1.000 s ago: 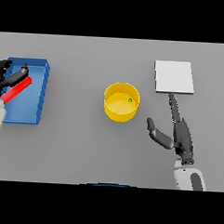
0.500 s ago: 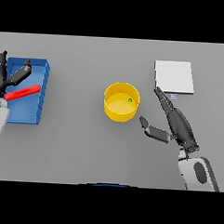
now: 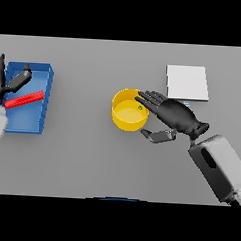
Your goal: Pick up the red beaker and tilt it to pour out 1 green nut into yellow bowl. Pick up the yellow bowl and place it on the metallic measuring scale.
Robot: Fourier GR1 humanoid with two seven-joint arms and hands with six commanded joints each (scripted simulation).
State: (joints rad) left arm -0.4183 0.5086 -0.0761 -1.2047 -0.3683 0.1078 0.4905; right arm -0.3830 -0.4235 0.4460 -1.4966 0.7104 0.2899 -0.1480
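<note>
1. Just left of the right hand (image 3: 177,117): round yellow bowl (image 3: 128,113), green nut (image 3: 140,107) inside; fingers spread, nothing gripped.
2. Risk: fingertips over the rim could shove or tip the bowl.
3. Behind the hand: flat metallic measuring scale (image 3: 187,82), bare.

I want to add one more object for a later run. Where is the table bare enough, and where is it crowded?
Bare: the grey stretch between the blue tray and the yellow bowl, the near strip below them, and the far strip above. Crowded: the right hand reaches over the bowl's rim, with the metallic scale just beyond it. The left hand sits at the tray's left edge.
</note>
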